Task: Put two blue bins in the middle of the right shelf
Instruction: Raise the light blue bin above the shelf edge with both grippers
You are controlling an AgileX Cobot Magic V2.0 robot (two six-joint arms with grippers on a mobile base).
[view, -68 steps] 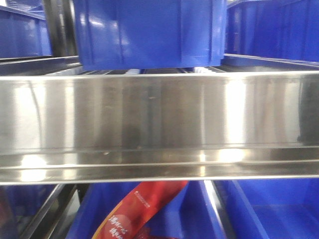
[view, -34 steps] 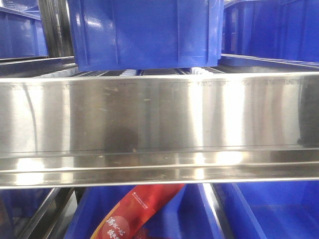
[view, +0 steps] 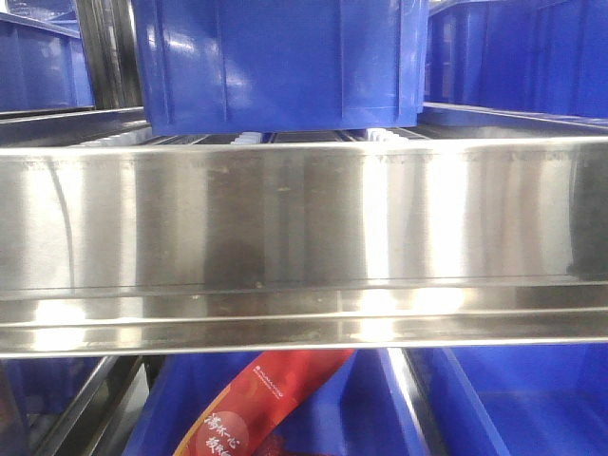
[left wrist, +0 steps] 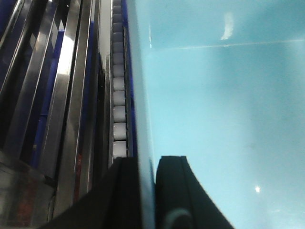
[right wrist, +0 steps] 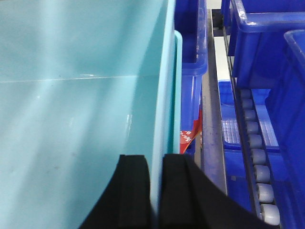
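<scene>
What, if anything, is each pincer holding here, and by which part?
Each grips a side wall of a pale blue bin at its top rim: left pincer on the bin, right pincer on its wall.

Dark-blue bins (view: 275, 62) on shelves; red packet (view: 261, 404); grey rollers (right wrist: 257, 164).

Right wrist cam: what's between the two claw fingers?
The pale blue bin's side wall stands between the right claw's fingers, which close on it. Left wrist view shows the same for the left claw.
</scene>
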